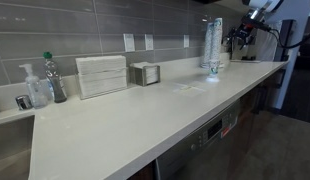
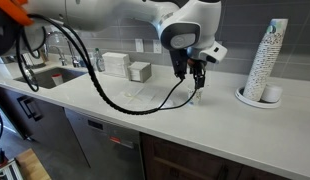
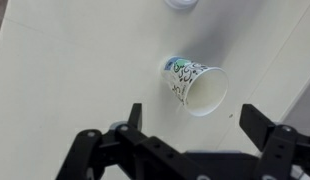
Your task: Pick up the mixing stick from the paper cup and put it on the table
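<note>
Fingers [image 3: 132,118] on the gripper [image 3: 190,110] are spread wide, black and blocky, gripping nothing. Right under them sits the paper cup [image 3: 195,85], short, whitish, with a printed pattern, on the smooth off-white table [image 3: 75,60]. There's no mixing stick inside tbh.

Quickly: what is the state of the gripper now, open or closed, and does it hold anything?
Gripper: open, holding nothing; it hangs above the cup.
</note>
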`<action>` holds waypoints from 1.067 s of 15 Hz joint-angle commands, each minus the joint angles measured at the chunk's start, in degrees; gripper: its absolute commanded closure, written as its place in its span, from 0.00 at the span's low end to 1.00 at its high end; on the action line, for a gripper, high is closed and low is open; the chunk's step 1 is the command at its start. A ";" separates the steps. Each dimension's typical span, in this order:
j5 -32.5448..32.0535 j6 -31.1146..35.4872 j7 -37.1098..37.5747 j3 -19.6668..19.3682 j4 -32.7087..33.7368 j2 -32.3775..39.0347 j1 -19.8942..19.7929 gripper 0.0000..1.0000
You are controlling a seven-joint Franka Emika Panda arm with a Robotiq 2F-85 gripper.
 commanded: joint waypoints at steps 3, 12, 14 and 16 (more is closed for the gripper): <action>-5.55 -4.18 1.28 2.35 4.92 4.04 -1.12 0.00; -5.20 -8.25 0.96 5.58 14.47 10.25 -3.69 0.00; -5.31 -9.46 1.25 6.10 16.84 11.77 -4.30 0.00; -5.17 -9.99 1.70 6.67 19.40 13.60 -4.85 0.17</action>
